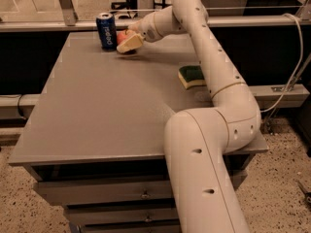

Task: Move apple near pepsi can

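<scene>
The blue pepsi can [106, 30] stands upright at the far left of the grey table [107, 110]. Just right of it, the red apple [121, 35] shows partly between the cream fingers of my gripper [127, 41]. The gripper is open around the apple, which sits on the tabletop, a small gap from the can. Most of the apple is hidden by the fingers. My arm reaches in from the lower right across the table.
A green and yellow sponge [191, 76] lies near the table's right edge, beside my arm. A metal rail [58, 25] runs behind the table's far edge. Drawers [121, 193] sit under the front edge.
</scene>
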`<state>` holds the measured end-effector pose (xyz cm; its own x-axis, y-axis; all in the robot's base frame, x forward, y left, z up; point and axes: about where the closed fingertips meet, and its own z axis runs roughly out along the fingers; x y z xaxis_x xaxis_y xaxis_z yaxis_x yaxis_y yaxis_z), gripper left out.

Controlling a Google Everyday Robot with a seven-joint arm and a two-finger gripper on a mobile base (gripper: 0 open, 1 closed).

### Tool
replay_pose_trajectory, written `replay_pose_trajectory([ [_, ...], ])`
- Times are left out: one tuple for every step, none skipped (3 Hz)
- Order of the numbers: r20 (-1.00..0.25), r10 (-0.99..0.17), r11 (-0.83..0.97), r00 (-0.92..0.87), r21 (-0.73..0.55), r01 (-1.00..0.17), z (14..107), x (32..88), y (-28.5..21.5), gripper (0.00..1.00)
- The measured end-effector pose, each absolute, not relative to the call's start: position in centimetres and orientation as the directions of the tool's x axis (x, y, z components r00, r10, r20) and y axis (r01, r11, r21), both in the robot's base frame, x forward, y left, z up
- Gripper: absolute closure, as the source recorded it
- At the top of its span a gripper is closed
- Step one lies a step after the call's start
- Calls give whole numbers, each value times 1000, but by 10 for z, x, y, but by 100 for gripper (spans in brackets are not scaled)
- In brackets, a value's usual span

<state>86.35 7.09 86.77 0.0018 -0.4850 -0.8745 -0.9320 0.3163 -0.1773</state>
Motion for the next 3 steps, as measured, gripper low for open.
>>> replay_pose_trajectory([
  [-872, -489, 307, 9, -181, -934, 875, 859, 67, 0],
  [-870, -492, 297, 22, -191, -936, 886, 852, 63, 0],
  [-874, -483, 301, 53, -222, -927, 921, 833, 42, 0],
])
